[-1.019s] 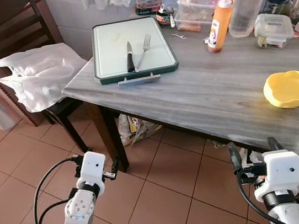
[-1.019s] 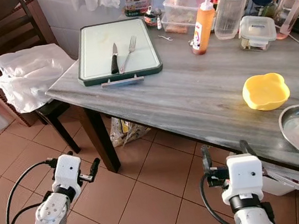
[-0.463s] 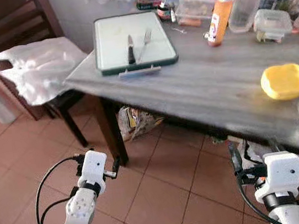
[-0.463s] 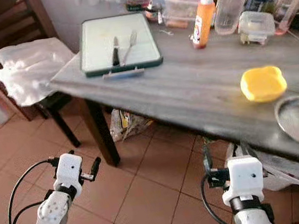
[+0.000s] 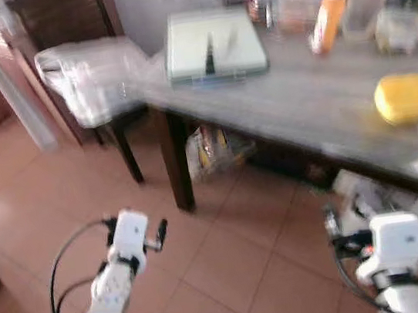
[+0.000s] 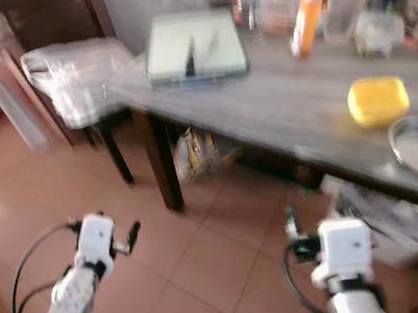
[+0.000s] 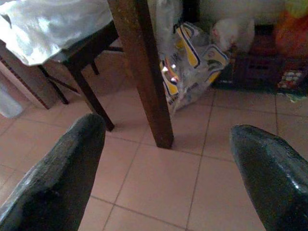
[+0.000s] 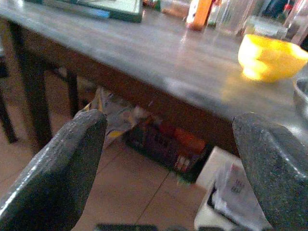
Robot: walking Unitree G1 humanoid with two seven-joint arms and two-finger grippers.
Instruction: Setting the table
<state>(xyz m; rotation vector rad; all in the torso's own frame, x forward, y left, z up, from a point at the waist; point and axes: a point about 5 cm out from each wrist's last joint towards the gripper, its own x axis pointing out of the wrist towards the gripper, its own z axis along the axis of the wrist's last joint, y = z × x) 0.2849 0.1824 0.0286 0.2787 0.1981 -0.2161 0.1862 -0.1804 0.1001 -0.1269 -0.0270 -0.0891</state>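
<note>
Terracotta floor tiles (image 5: 232, 262) with dark grout lines, laid diagonally across the blurred head views. Grey wood-grain table top (image 6: 280, 107) on dark brown legs (image 7: 144, 77), set against a pale wall (image 5: 137, 7). Dark wooden chair (image 5: 65, 21) just beside the table's near-left corner, seat draped with a white plastic bag (image 5: 92, 75). Under the table: a crumpled printed bag (image 7: 192, 57) near the leg, a dark crate (image 8: 166, 139) further back, white bags (image 6: 389, 217) toward the right end. Pale upright strip (image 5: 4, 84) at far left. Soft, even daylight; glossy reflections on the table top.
</note>
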